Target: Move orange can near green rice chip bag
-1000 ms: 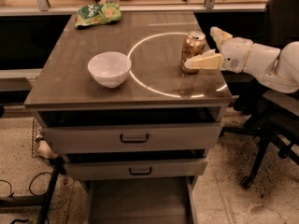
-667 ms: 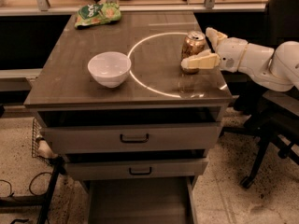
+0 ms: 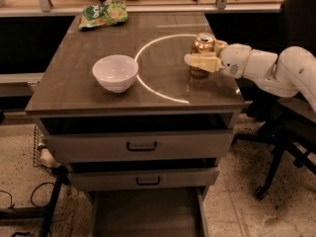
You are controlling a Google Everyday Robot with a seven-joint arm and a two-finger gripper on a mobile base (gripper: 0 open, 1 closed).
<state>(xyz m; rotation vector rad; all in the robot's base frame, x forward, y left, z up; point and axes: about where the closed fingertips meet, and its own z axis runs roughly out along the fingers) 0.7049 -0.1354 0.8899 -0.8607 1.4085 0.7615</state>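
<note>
The orange can [image 3: 202,43] stands upright on the right side of the table top, on the bright ring of light. My gripper [image 3: 204,53] reaches in from the right and is closing on the can, with one finger [image 3: 200,61] across its front and the other behind it. The can's base still rests on the table. The green rice chip bag [image 3: 103,15] lies flat at the far left corner of the table, well away from the can.
A white bowl [image 3: 115,72] stands at the front left of the table [image 3: 74,63], between can and bag. Two closed drawers sit below the top. A black office chair [image 3: 291,132] stands to the right under my arm. A counter edge runs behind.
My gripper has moved left onto the can and its fingers are closing in around it. The can, bowl and bag have not moved.
</note>
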